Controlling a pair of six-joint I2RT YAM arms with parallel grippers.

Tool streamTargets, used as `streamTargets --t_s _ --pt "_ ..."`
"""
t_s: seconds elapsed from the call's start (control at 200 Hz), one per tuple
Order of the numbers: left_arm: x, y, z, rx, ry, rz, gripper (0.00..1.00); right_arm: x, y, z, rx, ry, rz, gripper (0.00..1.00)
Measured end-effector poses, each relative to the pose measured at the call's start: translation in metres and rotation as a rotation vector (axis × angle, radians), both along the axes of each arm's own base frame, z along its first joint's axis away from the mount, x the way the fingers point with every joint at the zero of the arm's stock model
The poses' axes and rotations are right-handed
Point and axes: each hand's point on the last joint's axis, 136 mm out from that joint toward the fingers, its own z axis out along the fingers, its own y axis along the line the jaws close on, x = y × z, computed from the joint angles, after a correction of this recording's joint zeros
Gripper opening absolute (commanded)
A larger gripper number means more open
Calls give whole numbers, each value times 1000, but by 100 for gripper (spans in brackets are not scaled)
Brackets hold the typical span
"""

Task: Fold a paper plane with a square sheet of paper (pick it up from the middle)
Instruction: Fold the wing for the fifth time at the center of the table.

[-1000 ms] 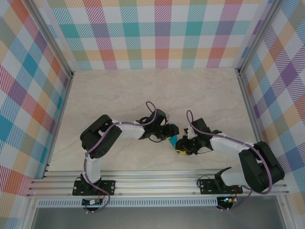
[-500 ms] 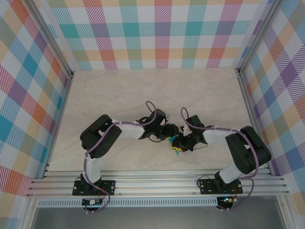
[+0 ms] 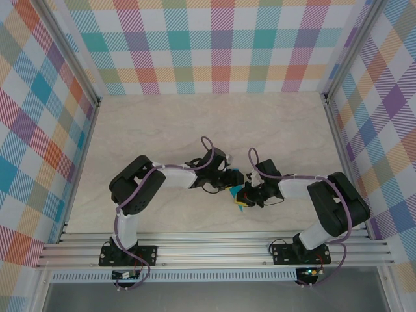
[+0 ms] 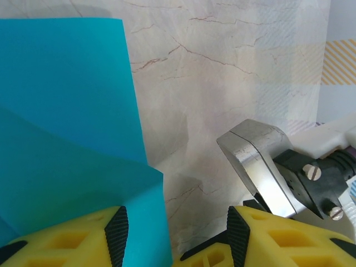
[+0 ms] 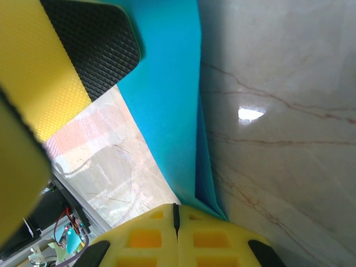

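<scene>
Though the left gripper (image 4: 175, 233) stands half open with the thin, folded teal-blue paper sheet (image 4: 67, 111) beside one pad (image 4: 117, 228), the right gripper (image 5: 176, 214) is closed on it, over the marble table (image 4: 233, 83).

My left arm (image 3: 172, 177) and right arm (image 3: 299, 187) bend in from the near rail and meet over the middle of the pale marbled tabletop (image 3: 162, 130). My left fingers (image 3: 233, 186) and right fingers (image 3: 243, 201) sit close together. Slivers of the teal sheet of paper (image 3: 236, 174) peek out around them; my wrists hide the rest.
</scene>
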Motion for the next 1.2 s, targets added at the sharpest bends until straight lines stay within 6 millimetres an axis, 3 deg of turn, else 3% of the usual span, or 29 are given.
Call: streamTargets --t_s 0.54,0.87,1.2 --pt "21 10 4 -30 -36 -67 56 -1 0 0 2 -14 17 0" --pt "59 32 4 -31 -74 -29 57 -1 -1 0 -2 -24 17 0" --pt "77 41 5 -34 -73 -28 57 -1 -1 0 0 -26 18 0"
